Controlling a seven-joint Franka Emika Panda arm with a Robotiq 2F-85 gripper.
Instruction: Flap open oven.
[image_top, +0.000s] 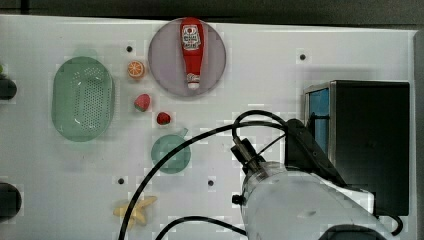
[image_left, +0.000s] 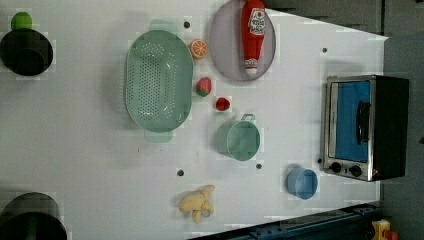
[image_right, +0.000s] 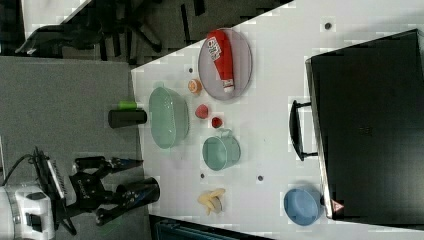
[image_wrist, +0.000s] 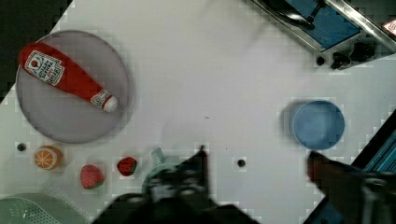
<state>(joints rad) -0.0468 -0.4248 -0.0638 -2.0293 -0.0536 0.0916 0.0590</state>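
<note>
**Oven door shut, tool high above the bench with its fingers apart**

Top view: the toaster oven stands at the top view's right edge of the white bench, its blue door facing the top view's left. The arm's bulk covers the lower part of the front, so the knobs and the blue cup are hidden here.

Left view: the oven front is plain, with the door closed, the dark bar handle on the glass and the knobs toward the left view's bottom. The blue cup stands just beside the knob end; I judge a swinging door or a low approach could knock it.

Right view: the tool hangs off the bench, holding nothing. The handle stands proud of the door, so a hook from behind looks possible; a shallow catch may slip off.

Wrist view: the cup sits just beyond the right fingertip, the oven far off at a corner, so a long reach remains.
</note>
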